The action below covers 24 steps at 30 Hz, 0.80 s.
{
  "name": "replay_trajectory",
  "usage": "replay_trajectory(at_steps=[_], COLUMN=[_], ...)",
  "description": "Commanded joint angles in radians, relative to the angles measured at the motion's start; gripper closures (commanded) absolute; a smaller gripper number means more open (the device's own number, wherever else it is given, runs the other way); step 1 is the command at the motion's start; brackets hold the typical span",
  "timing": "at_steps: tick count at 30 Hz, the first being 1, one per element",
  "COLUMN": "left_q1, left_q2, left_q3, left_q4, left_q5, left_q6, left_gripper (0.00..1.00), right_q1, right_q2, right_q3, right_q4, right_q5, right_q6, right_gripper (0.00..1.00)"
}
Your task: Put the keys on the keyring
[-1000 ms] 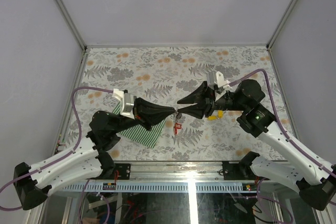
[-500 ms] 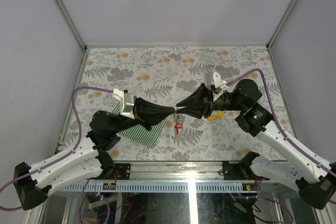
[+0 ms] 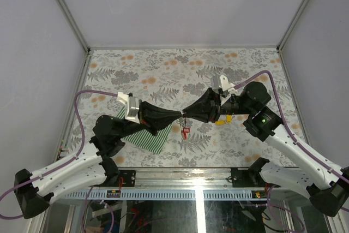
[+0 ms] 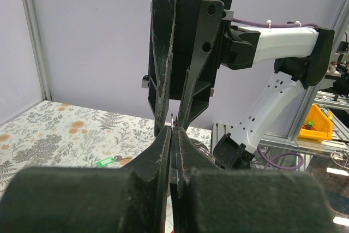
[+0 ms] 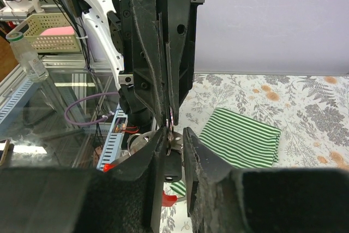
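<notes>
Pinching the keyring (image 5: 170, 130) between closed tips, the left gripper (image 3: 180, 115) meets the right gripper (image 3: 188, 114), whose jaws stand slightly apart either side; a dark key (image 5: 171, 169), seemingly, hangs between them. Squeeze squarely, without twisting.

green-striped cloth (image 3: 145, 138) on floral tabletop (image 3: 163, 68)

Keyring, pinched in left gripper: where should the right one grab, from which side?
Probably best: take the bare arc of the keyring that pokes past the left gripper, right gripper coming head-on from the opposite side. The ring sits edge-on between the open right jaws, so they close on its flat faces. Stay above the red tag hanging below.
</notes>
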State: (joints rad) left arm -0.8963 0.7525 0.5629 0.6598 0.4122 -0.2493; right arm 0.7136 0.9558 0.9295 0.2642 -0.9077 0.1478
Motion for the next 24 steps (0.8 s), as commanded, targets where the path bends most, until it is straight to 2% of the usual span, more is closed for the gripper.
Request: replay_trajectory(at_steps=[1, 11, 15, 18, 24], left_q1=[-0.001, -0.001, -0.001, -0.001, -0.003], left_q2=[-0.009, -0.011, -0.009, -0.008, -0.022], left_q3=[0.006, 0.006, 0.005, 0.011, 0.062], left_q4=[0.101, 0.106, 0.108, 0.093, -0.058], left_q5=[0.002, 0.0, -0.001, -0.001, -0.03], left_q6=[-0.002, -0.002, -0.002, 0.001, 0.043], left_gripper=[1.0, 1.0, 1.0, 0.99, 0.79], right_q1=[-0.001, -0.001, 0.0, -0.001, -0.001], right_q2=[0.01, 0.02, 0.021, 0.018, 0.001], right_q3=[0.008, 0.009, 0.027, 0.067, 0.159], right_q4=[0.073, 0.067, 0.04, -0.061, -0.311], right_q5=[-0.026, -0.036, -0.035, -0.026, 0.04], right_q6=[0.019, 0.022, 0.006, -0.052, -0.221], right_gripper=[0.76, 0.85, 0.95, 1.0, 1.0])
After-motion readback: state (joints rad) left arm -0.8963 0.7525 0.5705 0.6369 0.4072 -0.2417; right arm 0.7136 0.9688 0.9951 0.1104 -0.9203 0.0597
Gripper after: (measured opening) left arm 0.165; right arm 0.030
